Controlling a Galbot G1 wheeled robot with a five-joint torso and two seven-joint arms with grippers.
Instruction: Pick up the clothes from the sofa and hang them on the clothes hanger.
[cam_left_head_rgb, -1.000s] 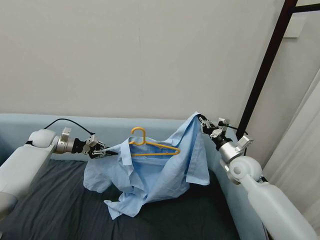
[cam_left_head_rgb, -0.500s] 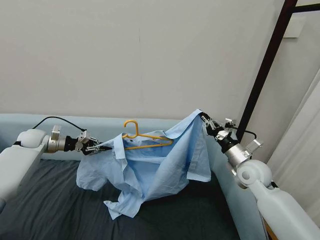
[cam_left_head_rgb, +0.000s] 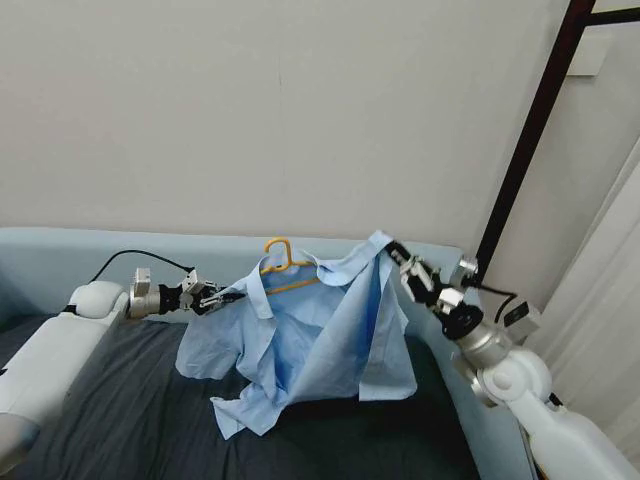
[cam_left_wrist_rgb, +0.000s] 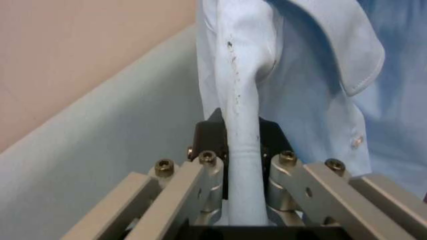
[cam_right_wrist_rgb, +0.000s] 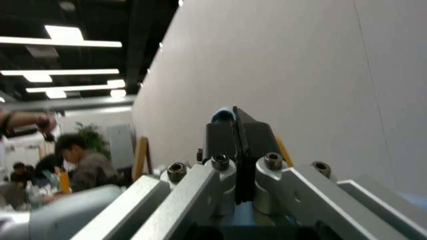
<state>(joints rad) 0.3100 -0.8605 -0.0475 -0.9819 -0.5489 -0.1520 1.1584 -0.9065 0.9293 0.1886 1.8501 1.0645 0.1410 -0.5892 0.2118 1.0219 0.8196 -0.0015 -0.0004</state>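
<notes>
You had the blue shirt (cam_left_head_rgb: 300, 340) draped over the yellow hanger (cam_left_head_rgb: 283, 262) and held up off the sofa (cam_left_head_rgb: 60, 255) by both arms. Your left gripper (cam_left_head_rgb: 228, 296) sat just left of the hanger, a little below its hook. Its fingers (cam_left_wrist_rgb: 208, 137) were pinching the shirt's shoulder, with the hanger's arm inside. Your right gripper (cam_left_head_rgb: 396, 254) sat right of the hanger at about hook height, fingers pressed together on a fold of blue cloth. The shirt's tails hung well below the hanger.

The hanger looked tilted, with its right end buried in fabric. It seemed to be carried mostly by the left gripper, through the cloth. An uneven outward pull could have tipped it and let it slip out past the collar (cam_left_head_rgb: 262, 300). The left hold was on the shoulder and the hanger's arm within, but a hard tug might have drawn it free and dropped that side.

The head view gave you the overall spread but showed both pinches only small. The left wrist view showed the shoulder running straight between the pads, with a button (cam_left_wrist_rgb: 357, 141) beyond. The right wrist view showed only a sliver of blue at the tips and a yellow edge beside one finger. I judged that edge to be the hanger's arm, beyond the finger and not clamped with the cloth.
</notes>
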